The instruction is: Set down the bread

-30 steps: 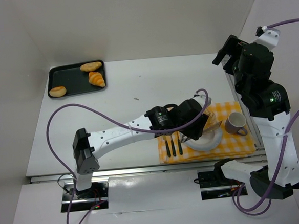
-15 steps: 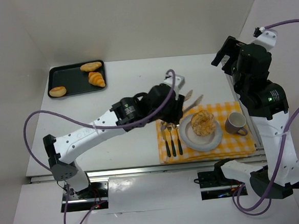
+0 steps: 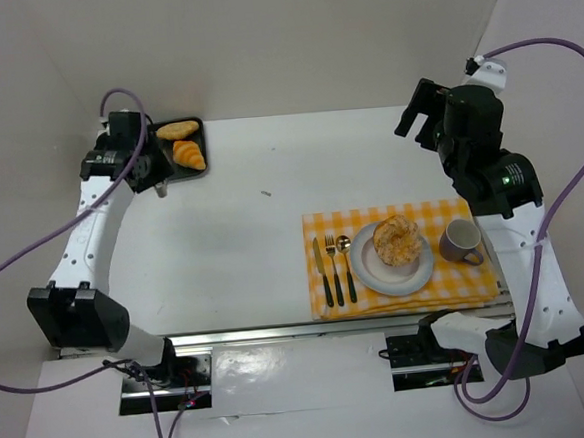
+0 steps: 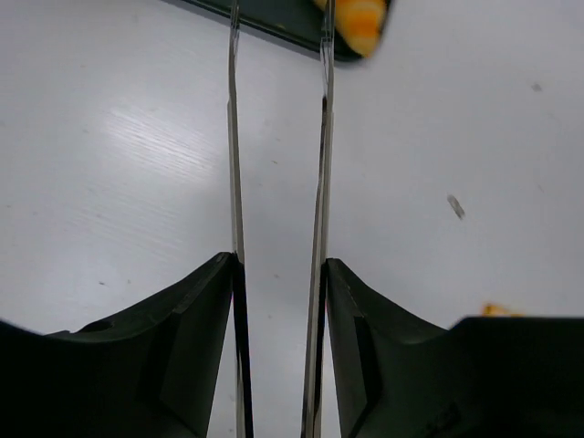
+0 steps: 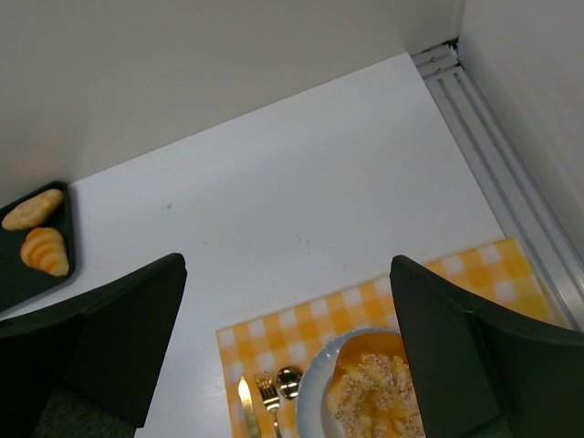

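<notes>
Bread (image 3: 398,240): one round, golden, crusty piece on the white plate (image 3: 374,282), lying toward its far side; nothing grips it. The right wrist view shows it from above at the bottom edge.

Plate: on the yellow checked cloth (image 3: 467,282), at the right half of the white table (image 3: 253,232), near the front edge.

Cutlery: knife (image 3: 321,272), fork (image 3: 333,266) and spoon (image 3: 347,270), side by side on the cloth just left of the plate, black handles toward the arm bases.

Cup (image 3: 462,239): grey-brown, upright on the cloth, just right of the plate, handle toward the front right.

Tray (image 3: 203,145): black, at the far left corner of the table, well apart from the cloth, partly hidden by the left arm. It holds three golden rolls (image 3: 177,131) (image 3: 189,156), two of them one behind the other.

Left gripper (image 4: 279,27): at the tray's near edge, pointing down. Its two thin blade fingers (image 4: 234,182) stand parallel with a clear gap, holding nothing; an orange roll end shows just beyond the tips.

Right gripper (image 5: 287,347): raised high beyond the cloth, fingers (image 5: 100,338) spread wide, holding nothing.

Speck (image 3: 266,193): small and dark, on the bare table between tray and cloth.
</notes>
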